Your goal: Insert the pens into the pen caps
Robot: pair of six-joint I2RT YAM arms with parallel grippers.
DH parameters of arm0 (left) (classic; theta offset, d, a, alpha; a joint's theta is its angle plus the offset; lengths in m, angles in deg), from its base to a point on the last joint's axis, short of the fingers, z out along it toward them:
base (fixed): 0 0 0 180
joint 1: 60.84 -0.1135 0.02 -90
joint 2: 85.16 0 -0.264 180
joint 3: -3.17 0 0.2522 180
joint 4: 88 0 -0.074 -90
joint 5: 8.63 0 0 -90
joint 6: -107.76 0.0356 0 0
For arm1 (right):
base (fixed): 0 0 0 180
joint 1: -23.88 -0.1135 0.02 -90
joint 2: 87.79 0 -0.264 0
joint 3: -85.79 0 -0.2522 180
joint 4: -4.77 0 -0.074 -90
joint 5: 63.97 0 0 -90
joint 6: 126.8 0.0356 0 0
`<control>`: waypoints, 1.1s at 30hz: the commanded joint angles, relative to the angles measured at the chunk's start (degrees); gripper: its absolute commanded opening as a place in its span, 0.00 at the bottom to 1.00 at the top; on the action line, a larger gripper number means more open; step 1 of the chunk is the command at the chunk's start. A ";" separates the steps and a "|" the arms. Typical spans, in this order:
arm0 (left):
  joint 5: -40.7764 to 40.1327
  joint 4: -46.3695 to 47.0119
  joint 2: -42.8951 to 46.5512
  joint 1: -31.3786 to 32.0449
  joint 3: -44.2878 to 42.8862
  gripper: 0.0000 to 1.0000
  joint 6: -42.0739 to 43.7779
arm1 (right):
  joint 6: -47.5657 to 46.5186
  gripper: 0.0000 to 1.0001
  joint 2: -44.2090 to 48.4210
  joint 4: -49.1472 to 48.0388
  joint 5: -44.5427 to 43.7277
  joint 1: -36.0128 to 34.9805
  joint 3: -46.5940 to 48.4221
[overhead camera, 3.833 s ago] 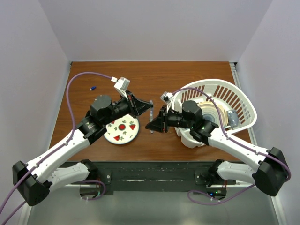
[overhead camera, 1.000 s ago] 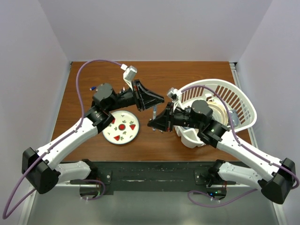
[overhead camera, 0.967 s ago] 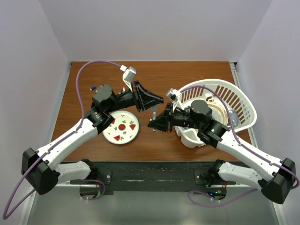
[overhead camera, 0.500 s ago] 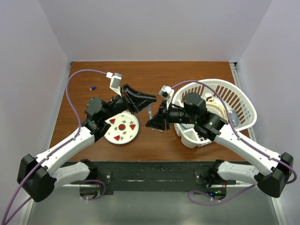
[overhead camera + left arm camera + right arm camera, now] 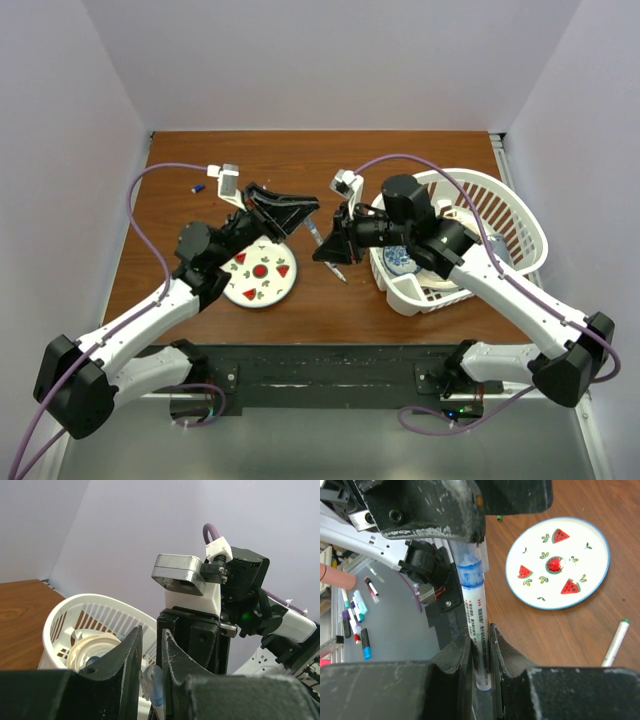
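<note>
A white pen (image 5: 476,630) with a blue front section stands between my two grippers above the table. My right gripper (image 5: 481,642) is shut on its barrel. My left gripper (image 5: 151,639) is shut on a translucent blue pen cap (image 5: 151,682) that sits over the pen's blue end (image 5: 470,562). In the top view the pen (image 5: 314,232) bridges the left gripper (image 5: 305,208) and right gripper (image 5: 328,248), right of the plate. A second pen (image 5: 615,642) with a green tip lies on the table. A small blue cap (image 5: 200,187) lies at the far left.
A round white plate (image 5: 260,278) with red watermelon marks lies under the left arm. A white laundry basket (image 5: 520,215) holding a bowl and other items stands at the right, beside the right arm. A tiny green piece (image 5: 499,518) lies on the wood beyond the plate.
Both grippers have moved up together, still joined by the pen. The right arm has shifted over the basket, uncovering a blue-patterned bowl.
</note>
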 commanded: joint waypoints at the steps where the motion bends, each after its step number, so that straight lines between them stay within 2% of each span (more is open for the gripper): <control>1: 22.11 -8.81 -0.98 4.17 5.92 0.00 -2.37 | 1.02 0.00 -1.95 -26.38 -12.78 7.28 15.88; 8: 22.73 -1.61 -2.83 6.28 6.62 0.00 -6.93 | -0.83 0.00 -6.44 -26.02 -11.99 7.63 18.88; 16: 22.11 -8.44 -3.88 7.08 7.50 0.00 -3.43 | -1.80 0.00 -8.64 -25.68 -13.22 9.91 22.38; 20: 22.38 -8.28 -4.24 7.60 8.20 0.00 -3.86 | -1.97 0.00 -10.13 -27.17 -13.40 10.88 25.37; 28: 22.29 -0.72 -5.99 9.45 9.43 0.00 -8.08 | -2.40 0.00 -14.70 -26.74 -7.87 10.88 30.83; 31: 20.63 -5.52 -5.29 8.84 7.77 0.00 -5.29 | -4.07 0.00 -15.14 -23.59 -6.90 10.79 30.65; 33: 19.57 -5.38 -4.15 7.96 6.11 0.00 -5.71 | -3.99 0.00 -14.53 -23.83 -4.45 10.79 27.59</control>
